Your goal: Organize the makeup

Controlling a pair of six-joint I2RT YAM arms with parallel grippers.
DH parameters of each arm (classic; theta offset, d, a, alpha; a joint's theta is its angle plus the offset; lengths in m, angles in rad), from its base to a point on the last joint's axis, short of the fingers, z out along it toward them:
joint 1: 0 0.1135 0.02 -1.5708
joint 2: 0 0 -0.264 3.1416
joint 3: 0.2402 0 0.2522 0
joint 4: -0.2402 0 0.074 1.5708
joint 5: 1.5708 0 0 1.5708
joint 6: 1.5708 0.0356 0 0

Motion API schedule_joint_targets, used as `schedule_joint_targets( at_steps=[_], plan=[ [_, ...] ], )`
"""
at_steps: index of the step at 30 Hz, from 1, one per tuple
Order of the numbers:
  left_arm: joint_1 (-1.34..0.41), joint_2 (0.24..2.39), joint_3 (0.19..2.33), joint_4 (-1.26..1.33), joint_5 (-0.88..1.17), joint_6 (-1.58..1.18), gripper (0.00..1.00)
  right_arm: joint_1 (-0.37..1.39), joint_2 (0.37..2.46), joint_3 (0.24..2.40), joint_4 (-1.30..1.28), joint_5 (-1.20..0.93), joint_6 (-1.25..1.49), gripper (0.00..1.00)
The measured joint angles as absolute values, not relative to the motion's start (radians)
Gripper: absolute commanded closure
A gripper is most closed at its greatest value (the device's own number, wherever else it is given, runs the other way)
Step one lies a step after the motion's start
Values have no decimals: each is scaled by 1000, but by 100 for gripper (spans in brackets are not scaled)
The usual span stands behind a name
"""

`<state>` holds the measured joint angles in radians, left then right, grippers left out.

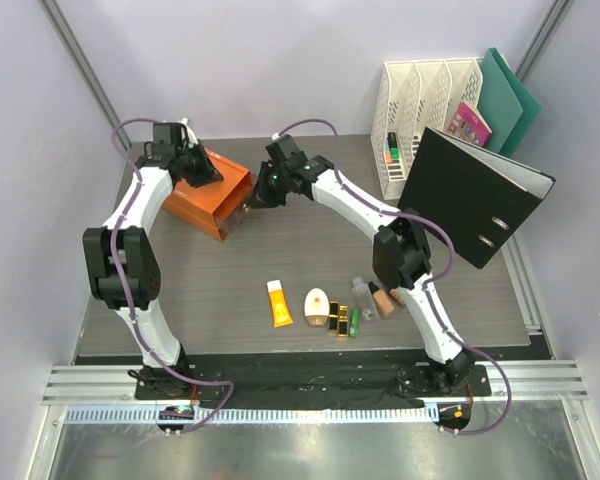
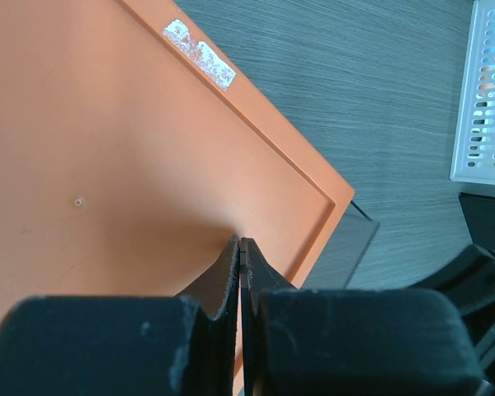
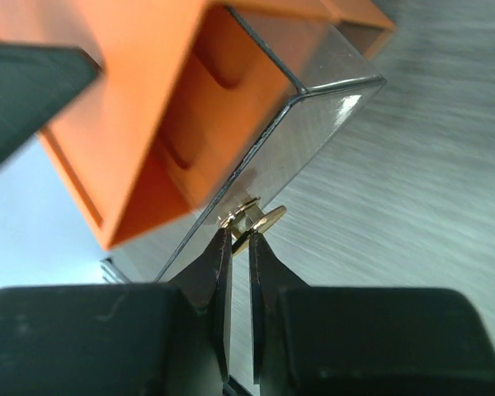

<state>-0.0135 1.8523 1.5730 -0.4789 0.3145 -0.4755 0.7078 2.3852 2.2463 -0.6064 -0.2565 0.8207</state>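
Opening the drawer point(image 3: 313, 140) — right end effector point(image 3: 239, 241) pinches its gold knob point(image 3: 252, 218), upper centre; left end effector point(image 2: 241, 252), clenched empty, presses the box point(image 1: 205, 195) top. The makeup point(image 1: 317, 303) lies lower centre on bench point(image 1: 230, 270) — next, a straight pull.

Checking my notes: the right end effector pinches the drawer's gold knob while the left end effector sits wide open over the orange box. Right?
No: the left end effector is shut over the orange box, as the left wrist view shows. The right end effector does pinch the gold knob of the drawer.
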Motion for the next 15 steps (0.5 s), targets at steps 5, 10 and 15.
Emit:
schedule_joint_targets(
  at_steps=[5, 10, 15],
  plan=[
    [-12, 1857, 1579, -484, 316, -490, 100, 708, 2326, 2186, -669, -223, 775, 91],
    [5, 1860, 1582, -488, 325, -494, 100, 708, 2267, 2116, -698, -197, 751, 92],
    [14, 1860, 1582, -487, 325, -499, 100, 707, 2211, 2038, -709, -176, 736, 92]
  ],
)
